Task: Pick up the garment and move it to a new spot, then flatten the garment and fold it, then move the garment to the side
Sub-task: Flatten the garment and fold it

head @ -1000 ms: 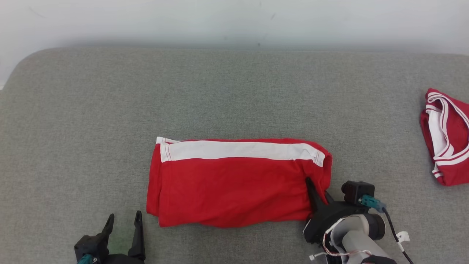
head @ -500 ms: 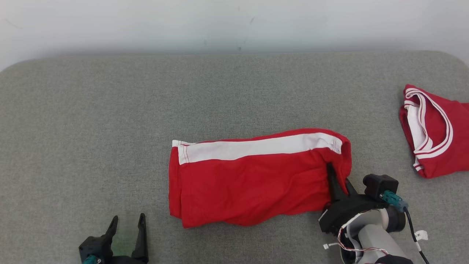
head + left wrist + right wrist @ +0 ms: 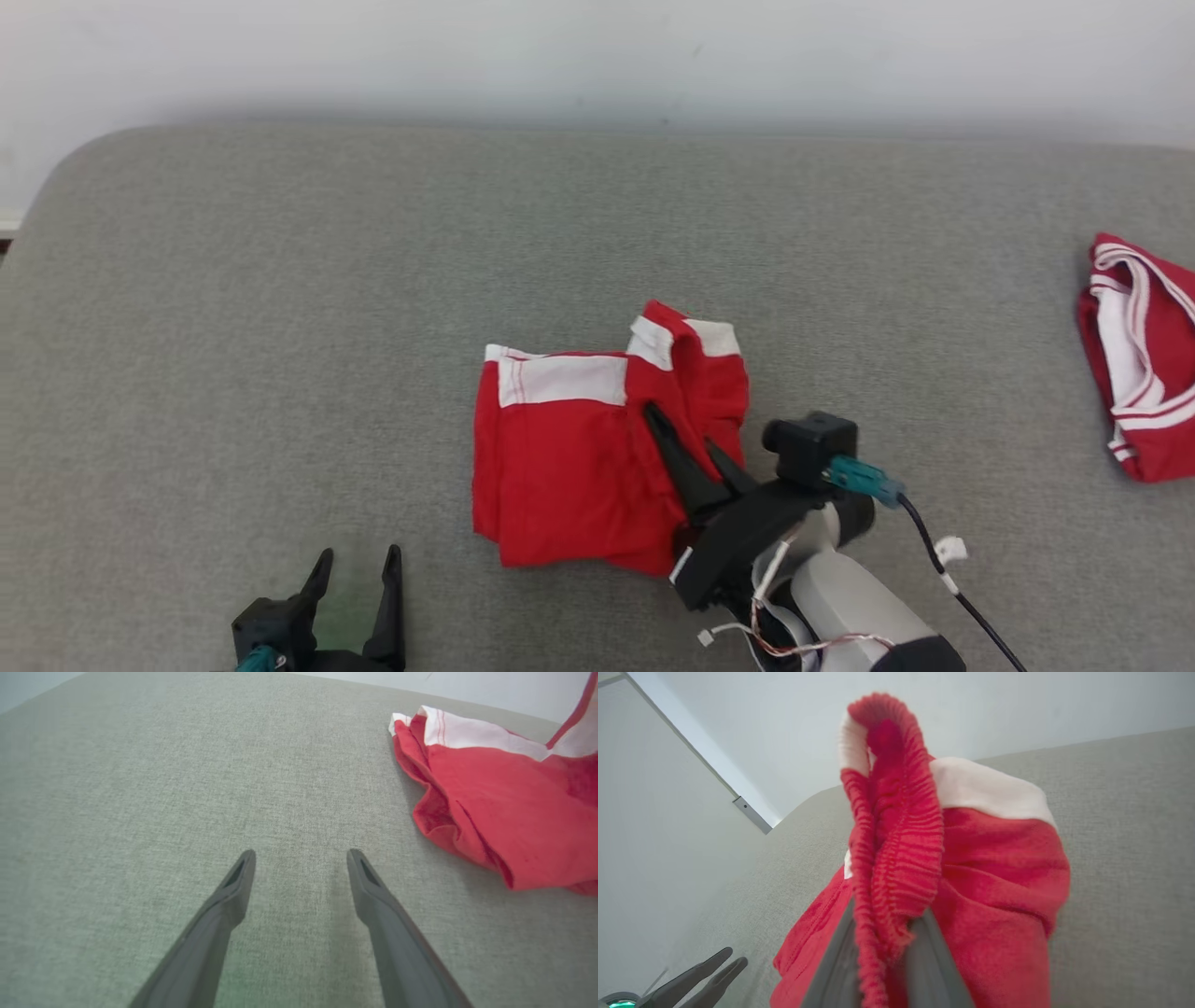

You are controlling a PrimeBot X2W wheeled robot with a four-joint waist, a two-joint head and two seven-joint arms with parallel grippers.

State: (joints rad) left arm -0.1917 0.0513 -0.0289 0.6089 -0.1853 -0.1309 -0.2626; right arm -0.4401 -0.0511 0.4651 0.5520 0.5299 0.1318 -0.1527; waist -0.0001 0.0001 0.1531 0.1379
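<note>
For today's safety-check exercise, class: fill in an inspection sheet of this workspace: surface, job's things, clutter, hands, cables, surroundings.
Surface: grey padded surface, woven.
Job's things: red shorts, white stripe, right end lifted and doubled over.
Clutter: red-and-white garment bunched at the right edge.
Hands: right hand shut on the shorts' waistband; left hand open, apart from them.
Cables: black cable with teal plug at the right wrist.
Surroundings: pale wall behind.

Bright, even light with faint shadows. The soft red-and-white garment (image 3: 994, 868) blurs at six o'clock by my right pincer (image 3: 887, 914).
</note>
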